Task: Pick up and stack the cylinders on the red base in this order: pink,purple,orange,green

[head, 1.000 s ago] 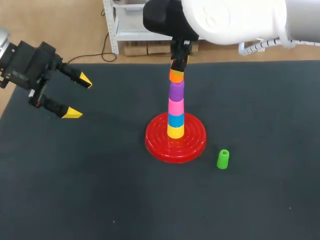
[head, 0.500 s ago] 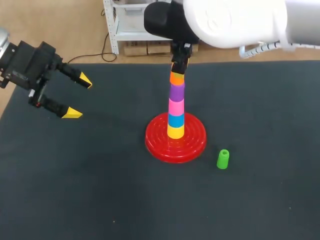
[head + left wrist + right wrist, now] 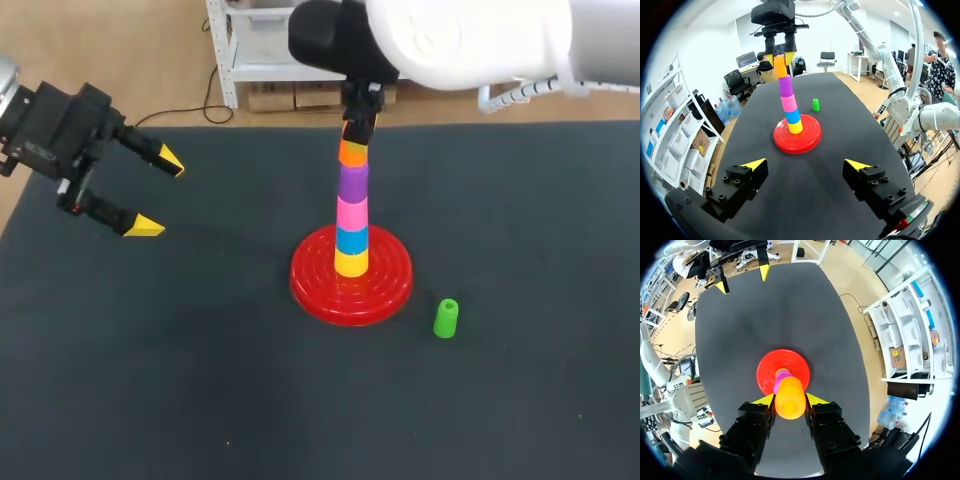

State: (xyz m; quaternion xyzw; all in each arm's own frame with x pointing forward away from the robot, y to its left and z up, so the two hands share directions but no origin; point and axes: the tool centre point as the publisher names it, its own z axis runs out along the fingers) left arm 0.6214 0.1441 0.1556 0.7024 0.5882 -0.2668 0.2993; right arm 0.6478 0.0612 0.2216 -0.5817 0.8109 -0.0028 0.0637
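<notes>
On the red base [image 3: 351,283] [image 3: 797,141] [image 3: 765,372] stands a stack: yellow, blue, pink [image 3: 351,214] and purple [image 3: 352,183] cylinders, with the orange cylinder [image 3: 352,153] [image 3: 780,67] [image 3: 790,399] on top. My right gripper [image 3: 358,128] [image 3: 790,399] hangs straight above the stack, shut on the orange cylinder from both sides. The green cylinder [image 3: 446,318] [image 3: 816,104] stands on the mat to the right of the base. My left gripper [image 3: 155,192] [image 3: 805,163] hovers open and empty over the mat's far left.
A dark mat [image 3: 200,380] covers the table. My right arm's white body [image 3: 470,40] overhangs the far edge of the mat above the stack.
The right gripper with the orange cylinder has barely shifted on top of the stack. The left arm has not moved.
</notes>
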